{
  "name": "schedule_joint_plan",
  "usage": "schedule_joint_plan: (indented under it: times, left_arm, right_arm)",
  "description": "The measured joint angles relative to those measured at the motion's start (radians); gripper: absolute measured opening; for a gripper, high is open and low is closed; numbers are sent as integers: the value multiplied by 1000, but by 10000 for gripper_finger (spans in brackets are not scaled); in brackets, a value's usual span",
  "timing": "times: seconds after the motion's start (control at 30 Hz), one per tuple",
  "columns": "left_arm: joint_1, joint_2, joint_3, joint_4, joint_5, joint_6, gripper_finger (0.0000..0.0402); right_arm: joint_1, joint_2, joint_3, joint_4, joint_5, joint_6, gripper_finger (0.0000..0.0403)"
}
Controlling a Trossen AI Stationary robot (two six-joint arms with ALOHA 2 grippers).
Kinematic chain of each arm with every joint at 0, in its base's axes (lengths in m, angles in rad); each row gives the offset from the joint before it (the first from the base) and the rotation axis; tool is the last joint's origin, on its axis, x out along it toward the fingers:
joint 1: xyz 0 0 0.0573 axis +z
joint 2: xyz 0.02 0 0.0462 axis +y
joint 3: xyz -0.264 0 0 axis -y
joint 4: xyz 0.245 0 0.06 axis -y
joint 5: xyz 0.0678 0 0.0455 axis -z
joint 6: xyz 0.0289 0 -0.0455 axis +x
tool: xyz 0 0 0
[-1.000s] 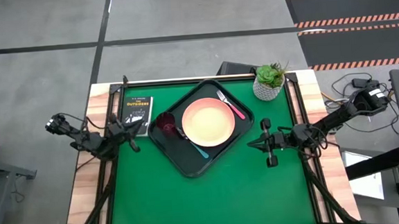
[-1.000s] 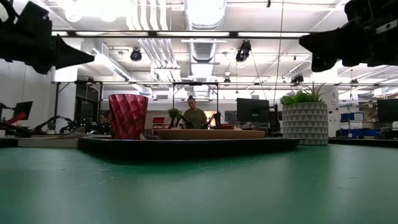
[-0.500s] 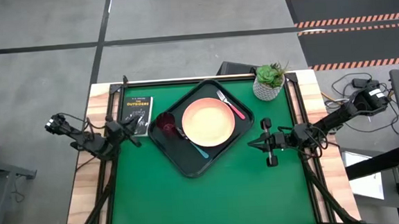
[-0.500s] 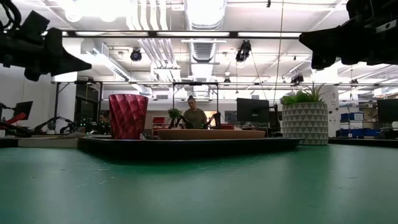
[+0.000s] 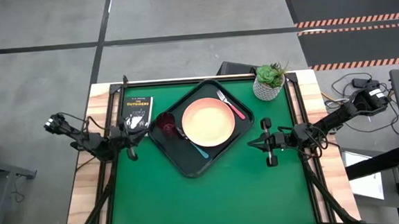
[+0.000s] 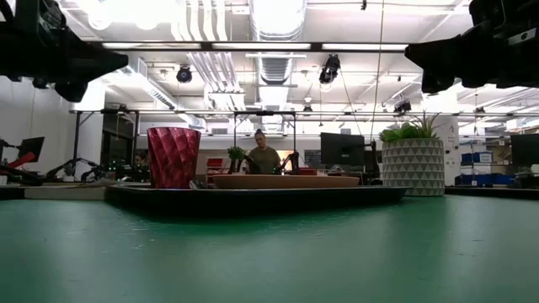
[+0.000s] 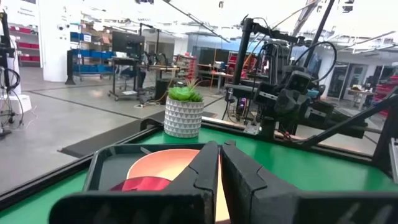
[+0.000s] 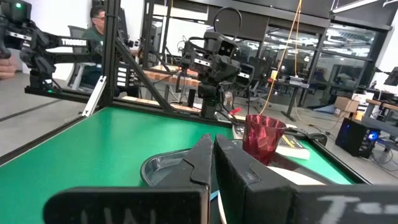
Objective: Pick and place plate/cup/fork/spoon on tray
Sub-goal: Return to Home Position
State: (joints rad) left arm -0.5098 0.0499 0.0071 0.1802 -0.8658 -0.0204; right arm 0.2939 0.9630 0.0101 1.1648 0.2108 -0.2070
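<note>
The black tray lies aslant on the green table. On it rest the peach plate, the maroon cup standing upright to the plate's left, the pink-handled fork at the plate's far right, and the blue-handled spoon at its near left. My left gripper is shut and empty above the table's left edge, left of the tray. My right gripper is shut and empty, right of the tray. In the left wrist view its fingers point at the plate.
A white pot with a green plant stands at the table's far right corner. A small black book lies at the far left, beside the tray. A person sits in the room behind the table.
My left gripper has swung a little above the table's left edge and has come level from a slight downward tilt. It stays shut and empty.
</note>
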Motion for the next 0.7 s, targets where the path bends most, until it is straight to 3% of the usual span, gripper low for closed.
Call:
schedule_joint_plan:
  times: [0.33,0.53,0.7]
  left_arm:
    - [2,82,3,138,7,155,0]
    - [2,114,4,142,100,257,0]
    - [3,99,5,83,102,263,0]
  right_arm:
    - [0,0,0,0,0,0,9]
    - [0,0,0,31,18,-18,9]
    - [0,-8,0,50,53,-49,9]
